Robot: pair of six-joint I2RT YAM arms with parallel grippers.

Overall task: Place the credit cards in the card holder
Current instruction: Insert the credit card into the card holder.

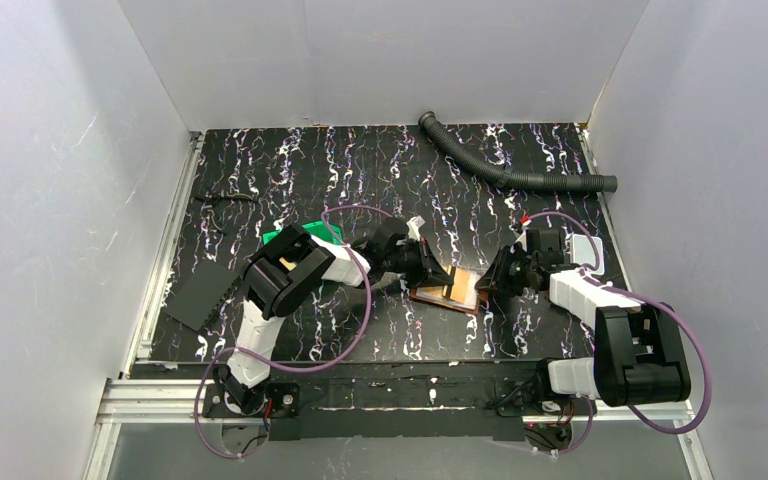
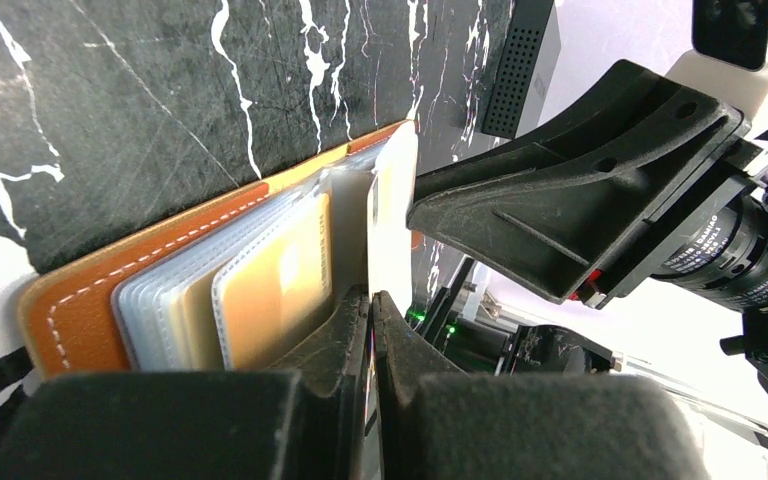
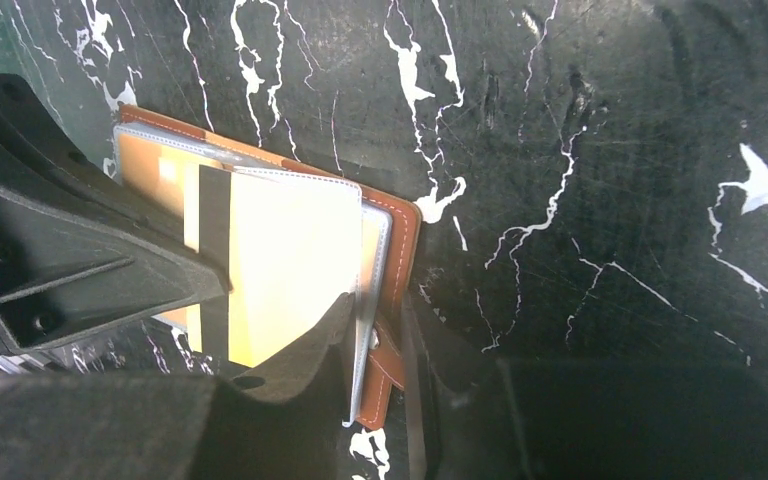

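Left tool [image 2: 371, 312]: closed to a hairline, tips set at the foot of a pale leaf [image 2: 395, 200] that stands up from the open holder [image 2: 60, 320]; whether the leaf is nipped between them cannot be told. Right tool [image 3: 378, 315]: jaws partly apart, straddling the holder's 4 o'clock edge beside the snap tab [image 3: 388, 365]; whether they pinch it cannot be told. In the right wrist view the left tool enters from 9 o'clock, and its tip meets the black stripe of a yellow card [image 3: 295, 250], which lies uppermost and is framed by a stitched clear border. An orange card [image 3: 150, 160] shows beneath it toward 10 o'clock. In the left wrist view, tan cards [image 2: 280, 275] sit in the fanned sleeves [image 2: 145, 310]. Seen from above, the holder rests on the surface [image 1: 360, 180] at about 5 o'clock of its centre, with the left tool at its 10 o'clock and the right tool at its 3 o'clock. The bin [image 1: 310, 232] is largely hidden by the left arm, and no loose card can be made out. The step in hand appears to be seating the yellow card. To do it well, the right tool should steady the cover alone, since a grip across the sleeves would likely press the pocket mouth shut. The left tool should hold the leaf lifted and the card square to the pocket. A skewed card may catch on the stitching and drag the light holder across the surface.
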